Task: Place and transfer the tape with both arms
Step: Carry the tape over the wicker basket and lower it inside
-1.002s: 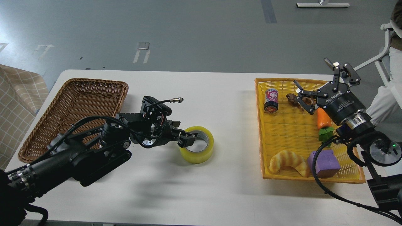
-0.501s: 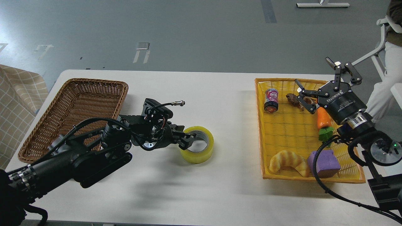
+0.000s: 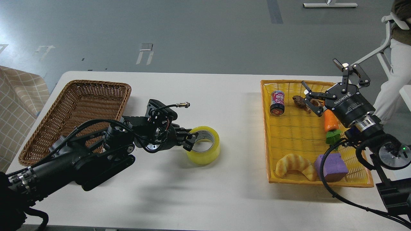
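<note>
The tape (image 3: 205,151), a wide yellow translucent roll with a grey-white core, lies at the middle of the white table (image 3: 208,195), its near-left side tipped up a little. My left gripper (image 3: 190,140) reaches in from the left and is shut on the roll's left wall, with one finger inside the core hole. My right gripper (image 3: 324,80) is open and empty, its fingers spread above the far right part of the yellow basket (image 3: 265,128), far from the tape.
The yellow basket holds a croissant toy (image 3: 293,165), a purple block (image 3: 330,166), a carrot toy (image 3: 330,123), a drink can (image 3: 277,102) and a small brown item (image 3: 300,100). A brown wicker basket (image 3: 80,109) stands at the left. A person (image 3: 396,64) sits beyond the right edge.
My left gripper has closed on the tape's left wall. The roll has shifted slightly right and tipped up. The right arm has barely moved.
</note>
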Robot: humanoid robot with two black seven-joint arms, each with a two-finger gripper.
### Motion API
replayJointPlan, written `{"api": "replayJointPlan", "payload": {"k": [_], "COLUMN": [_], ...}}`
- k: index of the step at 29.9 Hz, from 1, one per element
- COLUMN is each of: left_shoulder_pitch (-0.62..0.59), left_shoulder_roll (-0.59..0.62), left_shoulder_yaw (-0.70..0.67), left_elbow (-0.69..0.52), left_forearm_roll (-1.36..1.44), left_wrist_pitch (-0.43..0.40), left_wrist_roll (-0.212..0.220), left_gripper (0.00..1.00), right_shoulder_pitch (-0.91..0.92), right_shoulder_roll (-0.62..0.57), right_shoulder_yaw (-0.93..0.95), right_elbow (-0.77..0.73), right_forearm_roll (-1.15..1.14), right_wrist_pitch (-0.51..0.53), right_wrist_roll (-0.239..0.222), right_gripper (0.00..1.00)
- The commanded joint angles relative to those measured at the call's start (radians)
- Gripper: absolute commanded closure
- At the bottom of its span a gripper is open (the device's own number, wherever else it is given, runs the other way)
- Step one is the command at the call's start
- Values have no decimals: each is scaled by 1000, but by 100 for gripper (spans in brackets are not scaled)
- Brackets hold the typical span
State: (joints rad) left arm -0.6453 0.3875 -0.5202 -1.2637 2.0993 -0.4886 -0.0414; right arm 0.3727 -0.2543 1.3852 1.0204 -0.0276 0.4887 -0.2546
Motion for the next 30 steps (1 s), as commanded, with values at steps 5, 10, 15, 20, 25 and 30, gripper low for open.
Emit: {"api": "replayJointPlan", "payload": {"k": [5, 10, 15, 20, 25, 30], "left_shoulder_pitch": [-114, -211, -258, -260, -249, -232], "left_shoulder_roll": [88, 137, 237, 355, 465, 556], "left_shoulder_yaw": [-4, 0, -9, -12, 0, 5], "left_elbow": [-57, -49, -51, -51, -46, -39], "left_forearm_roll": [-48, -154, -160, -162, -202, -223], "left_wrist_pitch": [0, 0, 0, 0, 1, 8], "left_wrist_roll": [-2, -5, -15, -47, -58, -58], "left_gripper": [100, 100, 100, 100, 100, 100], "right_shoulder_pitch": [2, 6, 14, 18, 18, 17], "right_shoulder_roll": [3, 4, 6, 6, 6, 7], "right_shoulder_yaw": [5, 6, 5, 6, 5, 5], "right_elbow": [3, 3, 0, 0, -2, 0], "right_forearm_roll": [0, 0, 0, 2, 2, 3], "right_wrist_pitch": [0, 0, 0, 0, 0, 0], "right_wrist_roll": [0, 0, 0, 0, -2, -2], "right_gripper": [0, 0, 0, 0, 0, 0]}}
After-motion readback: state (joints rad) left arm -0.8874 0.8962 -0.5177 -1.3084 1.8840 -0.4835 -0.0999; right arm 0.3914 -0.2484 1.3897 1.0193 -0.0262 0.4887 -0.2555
